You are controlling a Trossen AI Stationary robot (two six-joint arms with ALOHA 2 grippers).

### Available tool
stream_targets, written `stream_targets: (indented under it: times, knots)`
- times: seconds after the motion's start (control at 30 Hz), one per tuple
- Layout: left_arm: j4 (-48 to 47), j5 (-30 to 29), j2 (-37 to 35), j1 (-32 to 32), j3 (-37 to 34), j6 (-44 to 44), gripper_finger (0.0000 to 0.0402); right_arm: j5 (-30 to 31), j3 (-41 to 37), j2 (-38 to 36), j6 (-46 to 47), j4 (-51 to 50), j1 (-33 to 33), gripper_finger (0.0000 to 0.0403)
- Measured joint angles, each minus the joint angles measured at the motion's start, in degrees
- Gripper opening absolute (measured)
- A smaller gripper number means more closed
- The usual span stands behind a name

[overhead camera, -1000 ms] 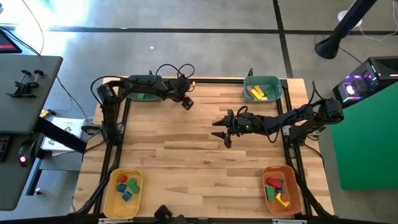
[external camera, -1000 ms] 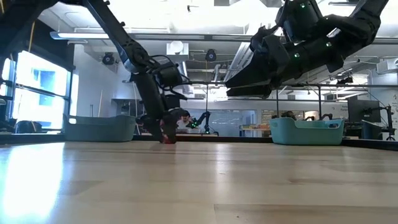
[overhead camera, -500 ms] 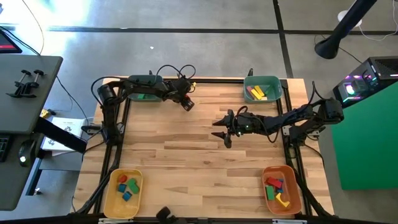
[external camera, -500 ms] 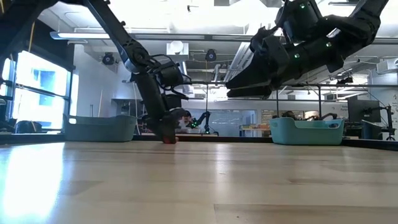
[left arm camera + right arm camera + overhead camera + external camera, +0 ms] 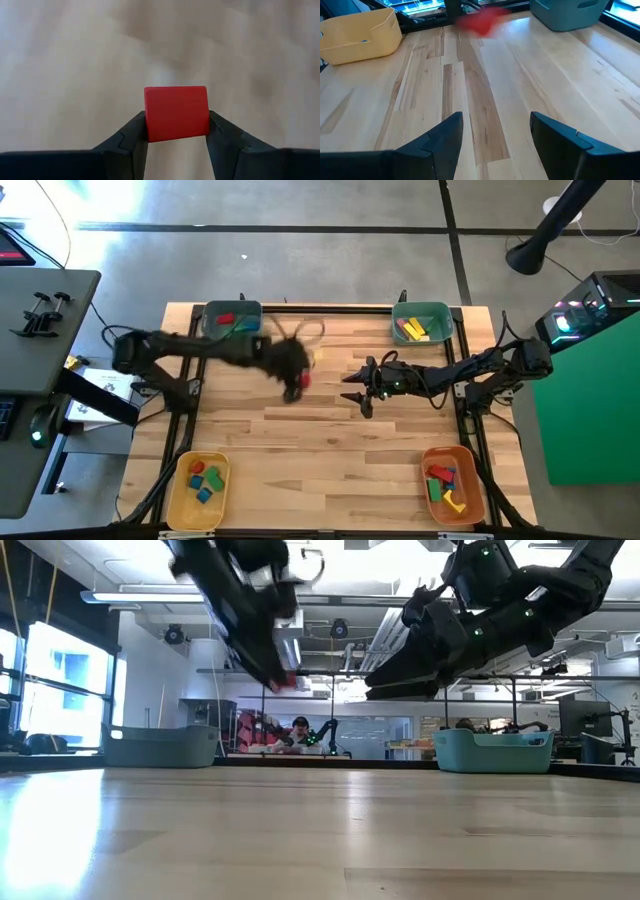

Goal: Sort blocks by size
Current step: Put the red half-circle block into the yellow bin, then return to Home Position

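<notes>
The left gripper point(image 5: 176, 131) pinches a red block point(image 5: 176, 113) above the table point(image 5: 330, 440); the right gripper point(image 5: 360, 387) hovers mid-table, fingers spread

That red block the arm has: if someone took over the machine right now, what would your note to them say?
Left gripper: shut on the red block, lifted off the table, above its middle.
Right gripper: open, empty, hovering over the table's right half.
Blocks: sorted lots lie in the yellow bin, orange bin, right teal bin and left teal bin; no loose block shows on the table.
Done: nearly all binned.
Left: drop the red block into the bin matching its size.
</notes>
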Motion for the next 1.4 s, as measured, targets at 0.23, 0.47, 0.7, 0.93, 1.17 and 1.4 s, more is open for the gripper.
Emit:
stream_targets:
  times: [0.23, 0.47, 0.7, 0.93, 1.17, 1.4]
  knots:
    - [-16.73, -0.30, -2.55, -23.10, 0.00, -21.15, 0.0134, 0.00, 0.00, -0.02, -1.82, 0.32, 0.00, 0.0227]
    - [-24.52, 0.07, -2.42, -46.87, 0.02, -67.80, 0.0134, -0.04, 0.00, -0.01, -5.61, 0.49, 0.00, 0.0227]
    - [-25.51, 0.54, -2.42, -65.93, 0.01, -111.41, 0.0134, -1.76, 0.00, 0.00, -11.19, 2.89, -0.13, 0.0227]
    - [-25.25, 2.19, -1.71, -71.11, -3.77, -122.84, 0.0160, -3.79, 0.00, -0.02, -15.09, 6.91, -1.43, 0.0227]
    - [-26.56, 6.76, -3.34, -69.61, -6.88, -121.75, 0.0234, -4.98, 0.00, -0.02, -13.57, 6.83, -2.78, 0.0227]
    - [-28.16, 6.19, -10.50, -69.19, -6.88, -118.62, 0.0281, -5.03, 0.00, -0.02, -11.61, 5.03, -2.52, 0.0227]
